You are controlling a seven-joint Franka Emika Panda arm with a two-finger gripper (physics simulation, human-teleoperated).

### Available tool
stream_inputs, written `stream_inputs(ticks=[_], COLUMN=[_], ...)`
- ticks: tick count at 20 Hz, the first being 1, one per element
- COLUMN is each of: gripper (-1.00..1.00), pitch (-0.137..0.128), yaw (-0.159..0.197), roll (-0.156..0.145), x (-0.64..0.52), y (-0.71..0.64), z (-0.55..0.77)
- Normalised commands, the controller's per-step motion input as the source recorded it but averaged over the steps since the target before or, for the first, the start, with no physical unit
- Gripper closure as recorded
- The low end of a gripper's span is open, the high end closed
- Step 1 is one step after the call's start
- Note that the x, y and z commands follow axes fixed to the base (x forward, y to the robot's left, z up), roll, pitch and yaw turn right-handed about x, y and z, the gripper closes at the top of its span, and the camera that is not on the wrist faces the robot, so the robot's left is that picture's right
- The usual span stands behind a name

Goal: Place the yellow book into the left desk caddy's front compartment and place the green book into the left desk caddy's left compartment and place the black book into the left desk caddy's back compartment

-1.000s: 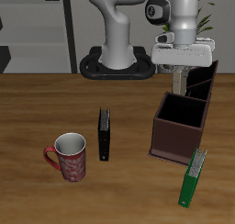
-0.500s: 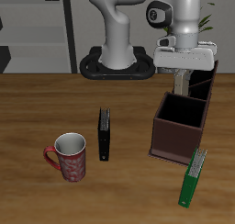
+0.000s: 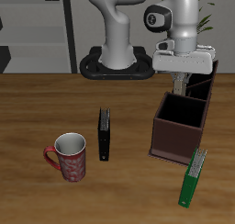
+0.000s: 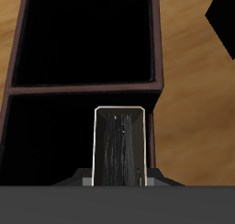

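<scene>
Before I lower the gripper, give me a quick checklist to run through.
1. Yellow book gripped: ok, it stands upright in the gripper.
2. Gripper over the caddy: ok, it hangs above the open top.
3. Book lined up with the front compartment: not yet; it hangs over a compartment behind the front one.
4. That compartment free of things: cannot tell, its inside is too dark.
5. Green book ready for later: ok, on the table before the caddy.
6. Black book ready: ok, on the table beside the mug.

white glossy franka arm on a dark round base, grey-white gripper.
</scene>
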Motion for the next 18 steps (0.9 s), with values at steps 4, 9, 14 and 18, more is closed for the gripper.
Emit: stream_inputs(ticks=[4, 9, 14, 18], gripper=[1.00, 1.00, 1.00, 1.00], pitch=[0.006, 0.016, 0.058, 0.063], yaw=[-0.014, 0.007, 0.010, 0.003], roll=[-0.011, -0.008, 0.018, 0.017], x=[-0.04, 0.06, 0.09, 0.05], y=[-0.09, -0.08, 0.02, 0.02], z=[-0.04, -0.15, -0.32, -0.26])
